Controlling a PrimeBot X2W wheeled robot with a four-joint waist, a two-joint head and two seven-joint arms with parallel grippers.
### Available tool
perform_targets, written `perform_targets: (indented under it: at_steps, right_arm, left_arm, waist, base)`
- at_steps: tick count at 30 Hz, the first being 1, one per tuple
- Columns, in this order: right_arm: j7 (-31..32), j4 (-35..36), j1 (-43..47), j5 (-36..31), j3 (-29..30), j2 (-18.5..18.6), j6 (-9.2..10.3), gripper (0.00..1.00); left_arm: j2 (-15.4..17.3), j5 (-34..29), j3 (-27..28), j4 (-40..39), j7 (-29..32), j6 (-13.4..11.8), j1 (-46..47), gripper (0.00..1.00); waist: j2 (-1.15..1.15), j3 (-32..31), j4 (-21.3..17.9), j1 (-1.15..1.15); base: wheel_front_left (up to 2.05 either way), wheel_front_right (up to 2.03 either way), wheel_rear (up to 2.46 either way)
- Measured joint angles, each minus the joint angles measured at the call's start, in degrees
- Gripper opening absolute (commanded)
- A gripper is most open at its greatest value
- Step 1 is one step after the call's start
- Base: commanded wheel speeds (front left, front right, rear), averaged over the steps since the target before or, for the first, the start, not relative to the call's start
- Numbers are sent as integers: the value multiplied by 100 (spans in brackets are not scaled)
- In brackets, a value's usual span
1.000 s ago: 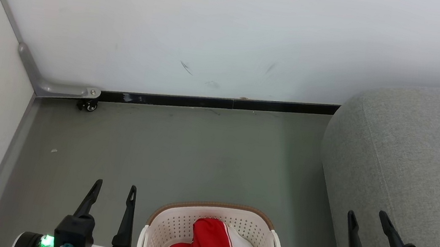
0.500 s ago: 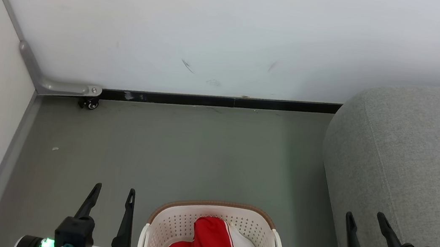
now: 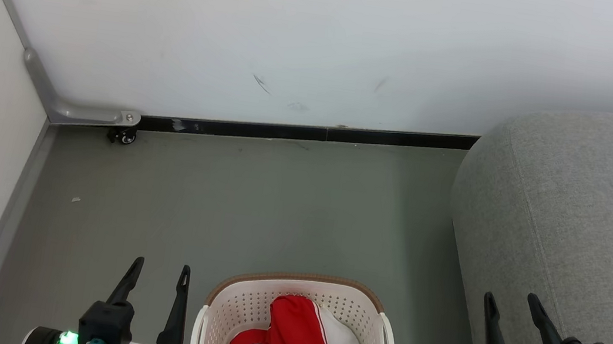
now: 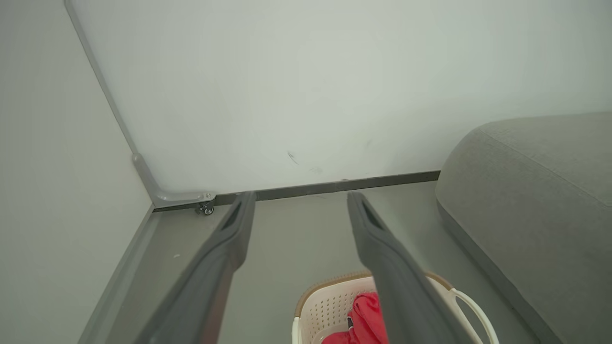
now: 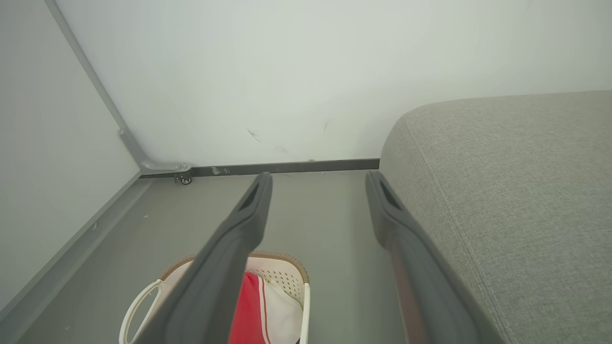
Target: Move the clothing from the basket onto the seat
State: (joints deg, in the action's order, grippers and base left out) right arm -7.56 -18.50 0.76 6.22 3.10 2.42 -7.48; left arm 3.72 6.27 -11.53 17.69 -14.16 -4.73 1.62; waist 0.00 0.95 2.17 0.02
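Now the basket (image 3: 298, 278) is sitting on the grey floor (image 3: 278, 204), at the floor's near edge, close to the robot. The clothing (image 3: 301, 337) is lying inside the basket, all bunched up. It is showing red cloth, white parts and a thin white stripe. One red fold is poking up near the basket's brown rim.

The seat (image 3: 573, 219) is standing along the floor's right edge, and its far end is reaching back to the white wall (image 3: 301, 29). It is looking big, grey and round at its corner. A strip of floor is showing between the seat and the basket.

The left gripper (image 3: 161, 266) is hanging over the floor, just to the left of the basket. Its two dark fingers are spreading wide apart and grasping nothing. The right gripper (image 3: 510, 298) is hanging to the right of the basket, by the seat's near left edge. Its fingers are spreading wide too, and they are grasping nothing. Both grippers are pointing toward the wall.

A black strip (image 3: 311, 133) is running along the floor's far edge, under the wall. A small black wheel (image 3: 124, 137) is sitting in the floor's far left corner.
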Motion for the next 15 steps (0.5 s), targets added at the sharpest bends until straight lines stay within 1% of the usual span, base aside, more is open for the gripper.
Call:
perform_targets:
  at_steps: [5, 15]
  right_arm:
    - [-1, 52, -61, 0, 29, -1, 0, 100]
    - [-24, 171, -108, 0, 57, -1, 0, 100]
  left_arm:
    - [8, -79, -101, 93, 0, 30, 129, 100]
    - [1, -154, -257, 375, 0, 179, 285, 100]
  waist:
    - [0, 80, -19, 0]
    - [0, 298, -84, 0]
  base:
    - [0, 0, 0]
    - [0, 0, 0]
